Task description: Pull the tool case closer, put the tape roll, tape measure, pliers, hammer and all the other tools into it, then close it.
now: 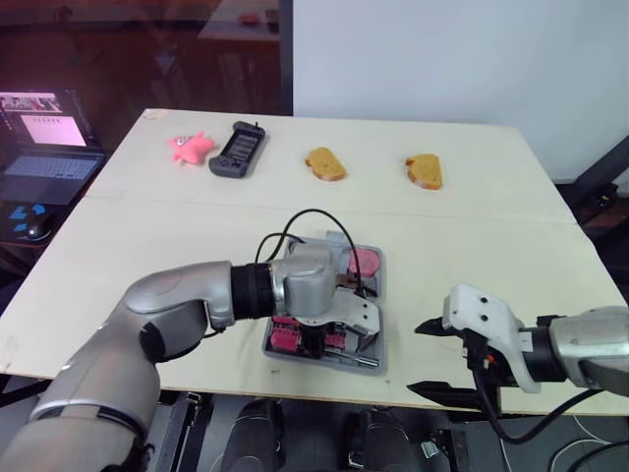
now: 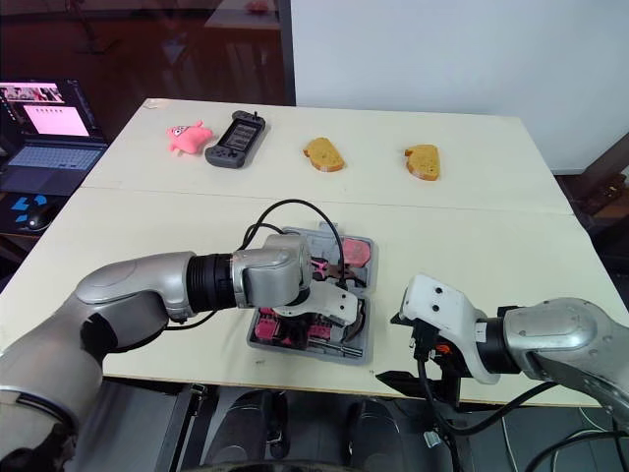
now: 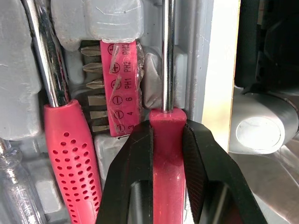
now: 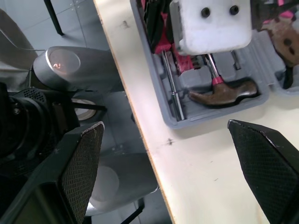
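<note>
- Screwdriver with red handle is being released by the left gripper. Its shaft lies along a slot of the tool case, probably to seat it there.
- The case lies open near the front edge of the table, with the hammer inside.
- Right gripper hangs wide open and empty beside the case, out of the way.

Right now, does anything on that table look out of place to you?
Yes. Along the far side lie a bread slice, a second slice, a pink toy and a black game controller, none of them tools. The tool case by the near edge looks orderly.
</note>
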Available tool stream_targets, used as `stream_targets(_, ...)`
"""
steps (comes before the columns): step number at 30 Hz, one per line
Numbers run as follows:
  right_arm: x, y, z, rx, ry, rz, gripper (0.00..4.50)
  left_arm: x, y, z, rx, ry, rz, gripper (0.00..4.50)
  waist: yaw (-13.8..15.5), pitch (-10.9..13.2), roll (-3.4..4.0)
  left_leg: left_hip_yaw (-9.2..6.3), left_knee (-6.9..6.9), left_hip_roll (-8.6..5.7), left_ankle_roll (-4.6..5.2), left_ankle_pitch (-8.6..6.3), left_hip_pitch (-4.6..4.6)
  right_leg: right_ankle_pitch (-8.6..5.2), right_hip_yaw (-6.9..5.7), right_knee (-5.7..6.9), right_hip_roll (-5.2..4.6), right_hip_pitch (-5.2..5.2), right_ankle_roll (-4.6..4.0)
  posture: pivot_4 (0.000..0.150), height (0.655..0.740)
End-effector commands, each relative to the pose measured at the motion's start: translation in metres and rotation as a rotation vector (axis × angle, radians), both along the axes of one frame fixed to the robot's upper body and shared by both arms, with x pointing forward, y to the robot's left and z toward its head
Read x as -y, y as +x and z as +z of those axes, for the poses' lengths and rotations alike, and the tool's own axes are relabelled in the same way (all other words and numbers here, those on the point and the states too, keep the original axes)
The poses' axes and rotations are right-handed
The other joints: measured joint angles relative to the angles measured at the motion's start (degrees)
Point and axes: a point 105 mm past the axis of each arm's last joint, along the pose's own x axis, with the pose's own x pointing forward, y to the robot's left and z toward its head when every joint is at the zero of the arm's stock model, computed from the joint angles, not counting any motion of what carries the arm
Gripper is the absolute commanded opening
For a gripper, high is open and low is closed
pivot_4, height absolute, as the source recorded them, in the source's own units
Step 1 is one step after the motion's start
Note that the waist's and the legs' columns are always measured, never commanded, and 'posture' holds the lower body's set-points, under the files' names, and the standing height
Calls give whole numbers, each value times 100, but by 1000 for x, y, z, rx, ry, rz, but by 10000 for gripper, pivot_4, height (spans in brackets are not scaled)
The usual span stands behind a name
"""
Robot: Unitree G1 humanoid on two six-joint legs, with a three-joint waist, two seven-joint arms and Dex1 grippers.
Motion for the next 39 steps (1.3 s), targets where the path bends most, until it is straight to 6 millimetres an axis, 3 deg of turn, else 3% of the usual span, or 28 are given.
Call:
stream_targets(1, -1, 2, 4, 31, 5, 12, 45000, 8, 9, 10, 63, -40, 22, 25749, 1, 0, 1, 0, 0, 0, 0, 0, -1, 0, 0, -1, 0, 0, 0, 1500, 7188)
stream_targets(2, -1, 2, 4, 29, 5, 13, 45000, 10, 8, 13, 44, -52, 35, 30605, 1, -2, 4, -1, 0, 0, 0, 0, 0, 0, 0, -2, 0, 1, 0, 1500, 7188)
stream_targets(7, -1, 3, 5, 25, 6, 24, 45000, 8, 18, 45, 43, -128, 80, 30605, -18, 0, 3, -6, 2, -2, 0, 0, -6, 0, 0, -4, 1, -2, 0, 1500, 7188)
stream_targets(10, 0, 4, 5, 26, 6, 27, 45000, 4, 23, 53, 48, -157, 91, 30605, -25, -1, 6, -7, 0, 0, 0, 0, -6, 2, 1, -4, 6, -4, 4, 1500, 7188)
stream_targets(15, -3, 8, 9, 49, 18, 48, 45000, -22, 34, 88, 35, -447, 84, 30605, -90, 4, 13, -5, -6, 4, 1, -1, -6, 1, 7, 0, 12, -14, 9, 1500, 7188)
stream_targets(17, -4, 9, 12, 65, 25, 71, 45000, -32, 32, 88, 70, -620, 20, 30605, -112, 0, 22, -6, -9, 5, 0, 0, -1, 1, 7, 4, 13, -12, 9, 1500, 7188)
stream_targets(20, -6, 9, 15, 61, 39, 88, 45000, -57, 27, 77, 114, -744, 31, 30605, -165, 1, 20, -5, -9, 5, -1, 0, 4, 1, 8, 4, 9, -4, 9, 1500, 7188)
stream_targets(23, -3, 12, 16, 60, 31, 86, 45000, -78, -3, 75, -20, -860, 19, 30605, -161, 5, 15, -5, -5, 6, -3, 2, 0, 2, 7, 5, 11, -7, 9, 1500, 7188)
stream_targets(29, 1, 16, 17, 62, 8, 98, 45000, -88, -9, 66, -126, -1031, 211, 30605, -89, 3, 17, -1, -1, 6, -3, 0, 1, -1, 4, -8, 2, 4, 5, 1500, 7188)
stream_targets(34, 0, 22, 20, 84, -13, 122, 45000, -85, 0, 34, 0, -1087, 172, 14986, -120, 1, 22, 5, -3, 6, -1, -1, 2, 1, 5, -7, 5, 0, 8, 1500, 7188)
stream_targets(37, 0, 26, 25, 100, -14, 134, 45000, -81, 3, 23, 52, -1093, 133, 481, -149, 0, 24, 7, -3, 6, -1, -2, 1, 2, 5, -8, 5, -2, 7, 1500, 7188)
stream_targets(39, 1, 27, 26, 105, -26, 138, 45000, -79, 10, 16, 96, -1088, 134, 176, -156, 0, 24, 8, -3, 7, -1, -2, 1, 2, 6, -8, 4, -2, 7, 1500, 7188)
